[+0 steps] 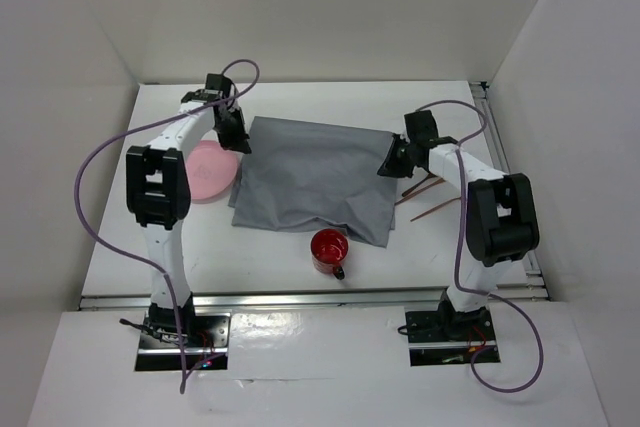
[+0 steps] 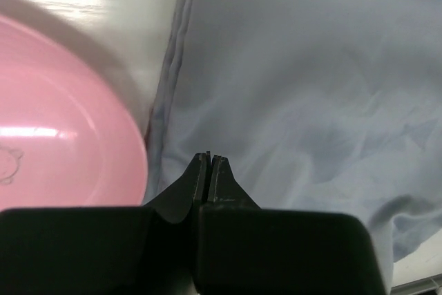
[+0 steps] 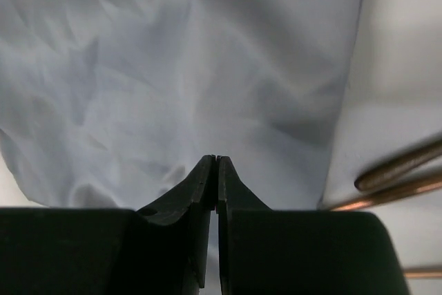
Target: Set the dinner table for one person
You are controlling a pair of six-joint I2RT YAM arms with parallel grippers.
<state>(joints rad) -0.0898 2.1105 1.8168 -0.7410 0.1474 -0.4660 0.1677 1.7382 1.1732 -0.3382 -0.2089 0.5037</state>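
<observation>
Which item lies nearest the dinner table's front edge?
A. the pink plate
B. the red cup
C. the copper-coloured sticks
B: in the top view the red cup stands closer to the dinner table's front edge than the pink plate or the sticks, which lie farther back.

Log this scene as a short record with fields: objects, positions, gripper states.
surface: white dinner table
centre: wrinkled grey rectangular cloth
left of cloth: round pink plate
front of cloth: glossy red mug
right of cloth: thin copper-coloured sticks
left gripper: shut, at cloth's far-left corner
right gripper: shut, at cloth's far-right corner
grip on cloth: cannot tell
</observation>
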